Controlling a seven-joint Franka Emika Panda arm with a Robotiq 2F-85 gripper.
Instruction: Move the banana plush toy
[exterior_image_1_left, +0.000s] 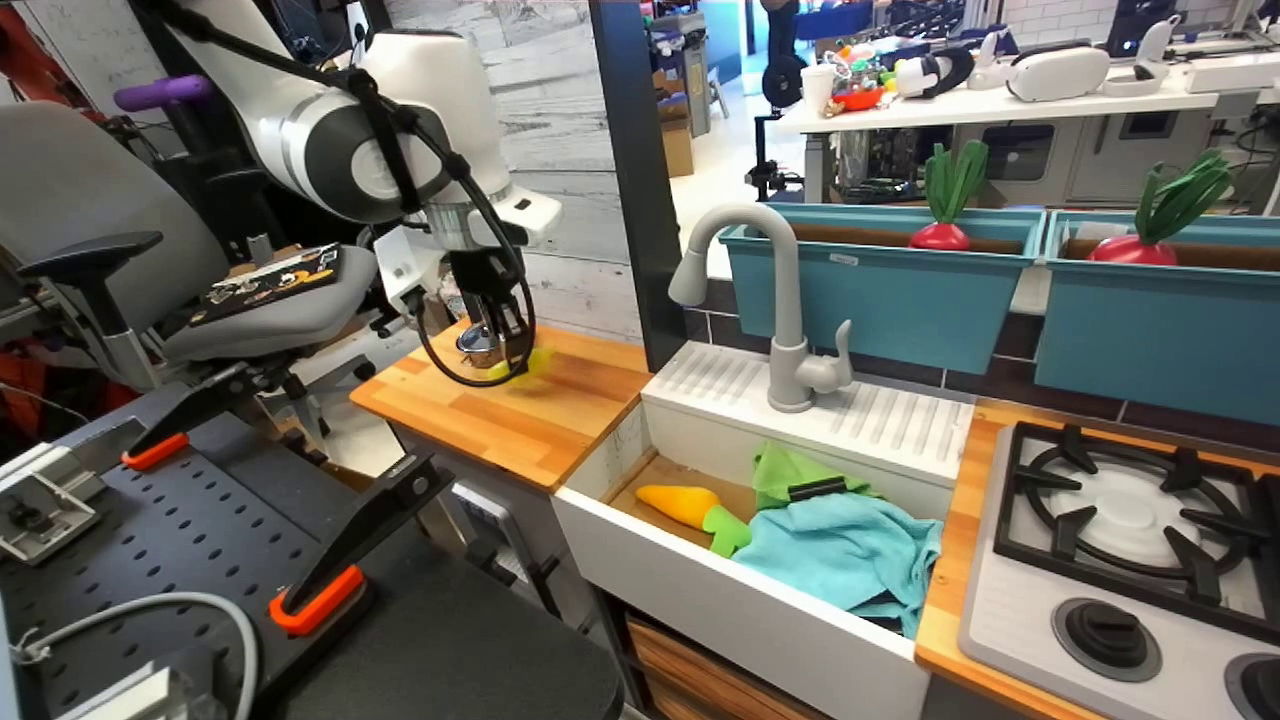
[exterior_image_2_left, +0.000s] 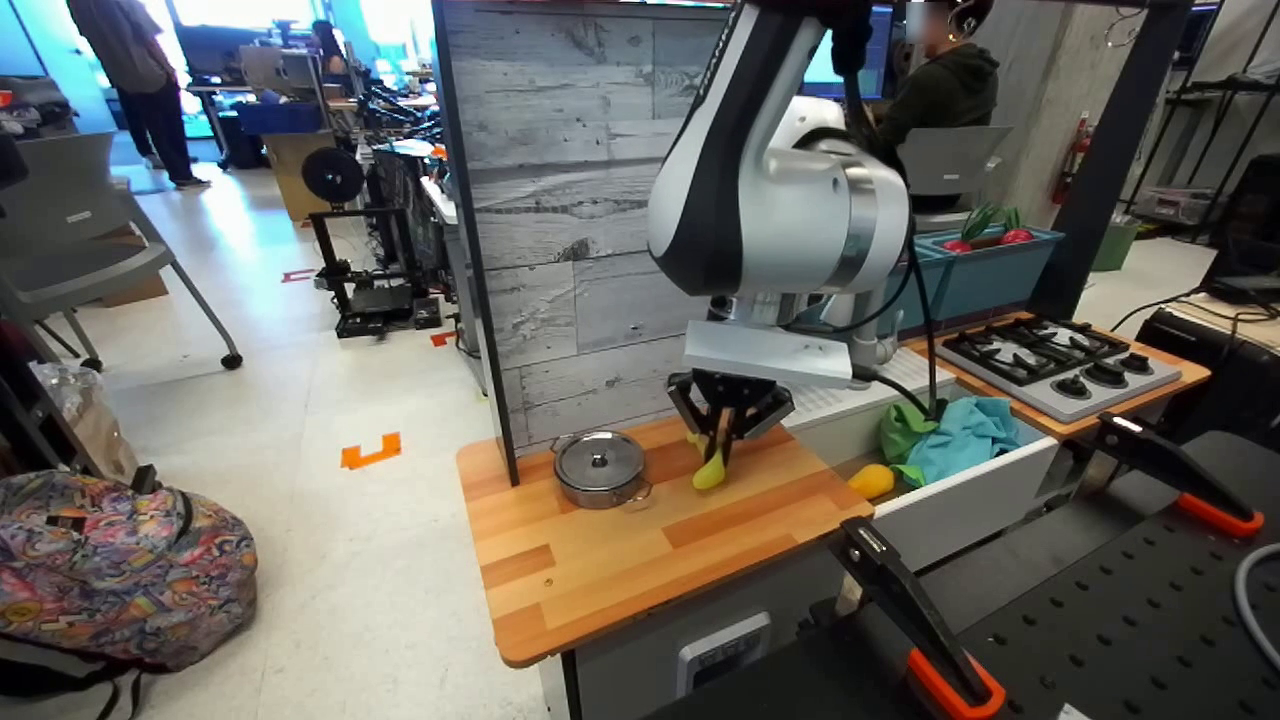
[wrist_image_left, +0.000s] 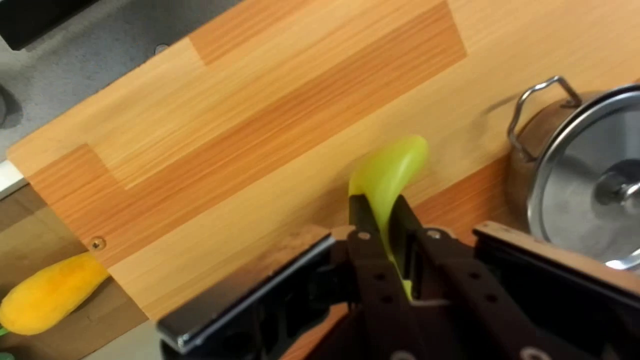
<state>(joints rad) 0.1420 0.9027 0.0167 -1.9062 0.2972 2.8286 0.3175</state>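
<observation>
The wooden counter (exterior_image_1_left: 480, 425) adjoins a white sink (exterior_image_1_left: 740, 618) in an exterior view. Over the counter, part of the banana plush toy (exterior_image_1_left: 540, 362) shows beside the gripper (exterior_image_1_left: 517, 367), blurred; a low loop of cable (exterior_image_1_left: 482, 383) hangs in front and might snag on the pot (exterior_image_1_left: 479, 346) during a turn.

In an exterior view, the toy's rounded end (exterior_image_2_left: 709, 475) hangs below the gripper, near the counter; whether it touches, I cannot tell. Carried this low, it could drag and twist loose.

In the wrist view, the fingers (wrist_image_left: 361, 215) pinch the toy from both sides, one end poking out past them. So narrow a hold on something presumably soft may let it pivot or slip. The pot's handle (wrist_image_left: 522, 101) lies near, so a swing that way could knock it.
</observation>
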